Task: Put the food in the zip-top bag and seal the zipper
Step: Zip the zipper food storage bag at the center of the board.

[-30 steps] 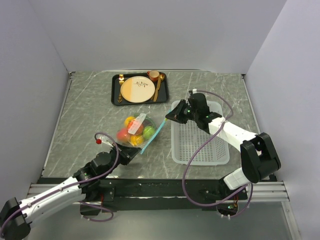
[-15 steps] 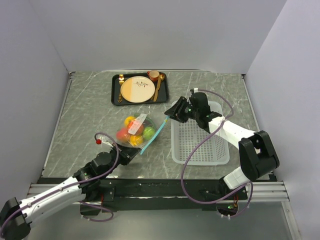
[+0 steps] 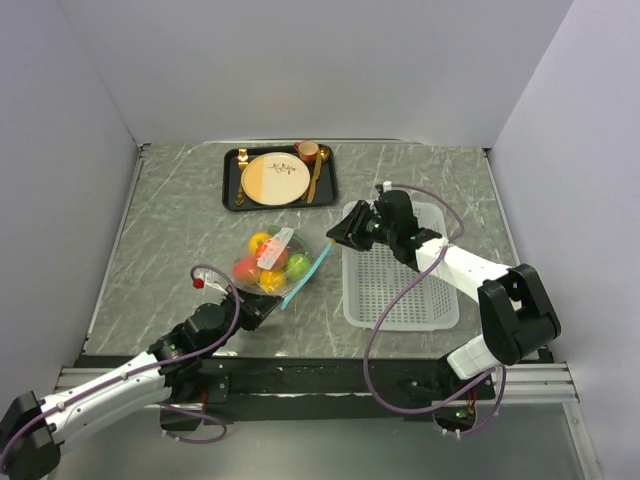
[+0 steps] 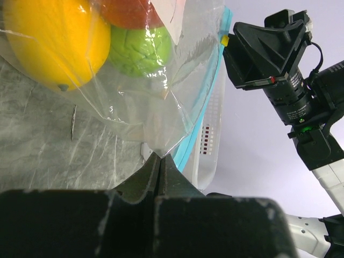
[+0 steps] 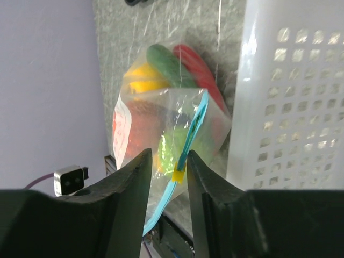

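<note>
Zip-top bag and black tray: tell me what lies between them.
Nothing. In the top view, only bare marble tabletop separates the zip-top bag from the black tray behind it.

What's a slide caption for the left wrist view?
Left gripper pinching a corner of the clear bag, a yellow fruit and a lime inside.

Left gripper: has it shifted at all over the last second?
No. In the top view the left gripper stays shut on the zip-top bag's near corner, at the same spot relative to the white basket's near-left corner.
</note>
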